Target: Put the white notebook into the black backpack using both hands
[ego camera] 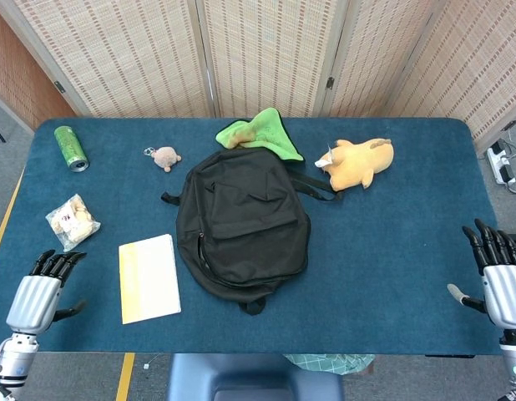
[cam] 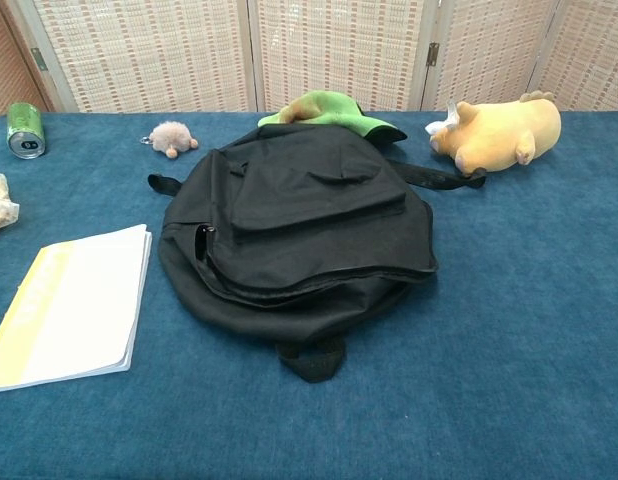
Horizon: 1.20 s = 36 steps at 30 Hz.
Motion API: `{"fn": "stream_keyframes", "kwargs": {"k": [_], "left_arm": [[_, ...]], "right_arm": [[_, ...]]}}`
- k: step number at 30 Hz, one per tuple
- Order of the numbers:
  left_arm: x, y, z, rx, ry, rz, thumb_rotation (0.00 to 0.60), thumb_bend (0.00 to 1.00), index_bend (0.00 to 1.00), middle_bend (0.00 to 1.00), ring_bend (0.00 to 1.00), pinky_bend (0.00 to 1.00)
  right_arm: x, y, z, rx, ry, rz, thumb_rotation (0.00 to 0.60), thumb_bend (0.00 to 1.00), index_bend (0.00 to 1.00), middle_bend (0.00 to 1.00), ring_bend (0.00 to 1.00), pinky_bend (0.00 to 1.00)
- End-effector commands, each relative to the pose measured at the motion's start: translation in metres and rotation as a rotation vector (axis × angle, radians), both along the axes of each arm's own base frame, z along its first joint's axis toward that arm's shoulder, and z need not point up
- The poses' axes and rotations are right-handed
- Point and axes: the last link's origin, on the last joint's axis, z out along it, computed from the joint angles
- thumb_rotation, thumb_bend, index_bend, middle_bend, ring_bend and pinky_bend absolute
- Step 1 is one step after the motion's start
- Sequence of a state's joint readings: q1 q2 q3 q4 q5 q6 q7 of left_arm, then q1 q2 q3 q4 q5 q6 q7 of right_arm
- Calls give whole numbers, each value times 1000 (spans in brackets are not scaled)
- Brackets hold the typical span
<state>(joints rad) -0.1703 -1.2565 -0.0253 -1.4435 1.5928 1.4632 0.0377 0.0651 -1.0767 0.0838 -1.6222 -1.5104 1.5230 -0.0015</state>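
Notebook [ego camera: 149, 278] lies lengthwise near-to-far, right of your empty, spread left hand [ego camera: 38, 294]; right hand [ego camera: 502, 279] equally empty, farther.

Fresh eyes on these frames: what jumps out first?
The black backpack lying flat mid-table dominates, with the white notebook flat on the cloth just to its left, apart from it. Behind the pack sit a green cloth and an orange plush toy. Both hands wait at the near edge, holding nothing: left hand at the left corner, right hand at the right.
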Motion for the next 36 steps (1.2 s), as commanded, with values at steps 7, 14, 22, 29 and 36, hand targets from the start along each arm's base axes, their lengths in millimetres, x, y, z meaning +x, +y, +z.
{"fn": "stream_keyframes", "kwargs": {"k": [7,14,22,29,36], "left_arm": [[0,12,-28,-87,16,-54,600,155,203,257,231,169],[2,28,-49,-153,34,-92,600,132,150,226,202,165],[-2,37,-69,-191,68,-101,600,132,148,224,199,165],[-11,38,-75,-212,77,-74,600,131,149,224,198,165],[-20,39,-76,-217,86,-47,600,131,150,224,199,165]], "right_arm": [[2,2,3,-4,-13,19,600,14,0,11,19,58],[3,4,4,0,-29,27,600,15,0,12,22,58],[4,7,4,-3,-34,29,600,14,0,12,23,58],[6,7,3,-1,-36,31,600,13,0,12,23,58],[8,7,1,-1,-36,32,600,14,0,12,23,58]]}}
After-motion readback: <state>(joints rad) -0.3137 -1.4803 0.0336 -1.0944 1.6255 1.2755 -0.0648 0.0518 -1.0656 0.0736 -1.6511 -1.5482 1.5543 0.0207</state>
